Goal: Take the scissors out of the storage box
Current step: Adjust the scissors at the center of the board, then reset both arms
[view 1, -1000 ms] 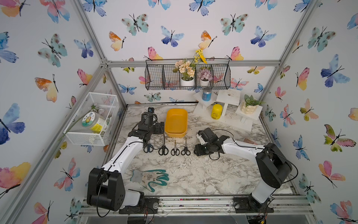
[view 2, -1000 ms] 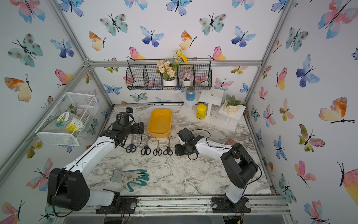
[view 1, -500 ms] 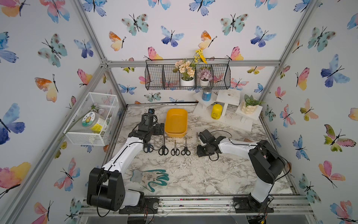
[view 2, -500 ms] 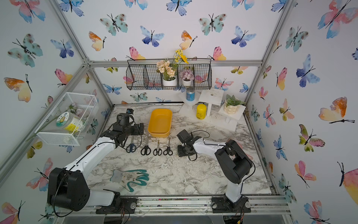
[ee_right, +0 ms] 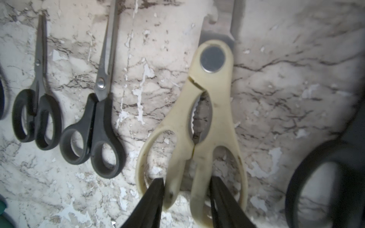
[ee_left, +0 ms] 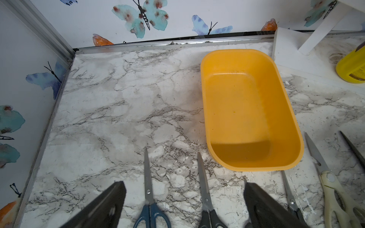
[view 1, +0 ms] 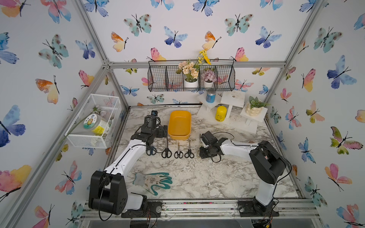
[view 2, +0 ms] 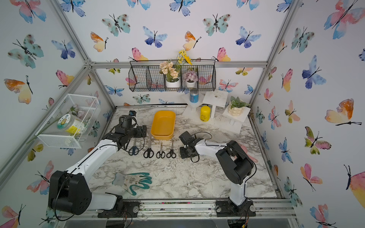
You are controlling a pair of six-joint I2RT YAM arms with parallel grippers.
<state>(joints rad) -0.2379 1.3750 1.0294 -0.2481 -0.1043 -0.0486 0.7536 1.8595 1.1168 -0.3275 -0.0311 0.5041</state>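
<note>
The yellow-orange storage box [view 1: 179,113] [ee_left: 237,52] stands empty at the back middle of the marble table. Several scissors lie in a row in front of it, blades toward the box: a blue-handled pair [view 1: 151,151], black-handled pairs [view 1: 166,153] [view 1: 189,153] and cream-handled shears [ee_right: 213,83]. My right gripper [ee_right: 186,180] [view 1: 201,153] is down on the shears. Its fingers stand inside the two handle loops and press on the inner handle bars. My left gripper [ee_left: 184,185] [view 1: 156,138] hangs open over the blades of the two leftmost pairs and holds nothing.
Another black-handled pair [ee_right: 316,177] lies just beyond the shears. A teal glove-like shape [view 1: 158,181] lies near the front. A white mesh basket [view 1: 92,120] juts from the left wall. White stands, a yellow can [view 1: 220,113] and a plant pot [view 1: 253,109] fill the back right.
My right gripper's jaws have narrowed onto the shears' handles and the right arm's elbow has swung a little to the left. The left arm has not moved.
</note>
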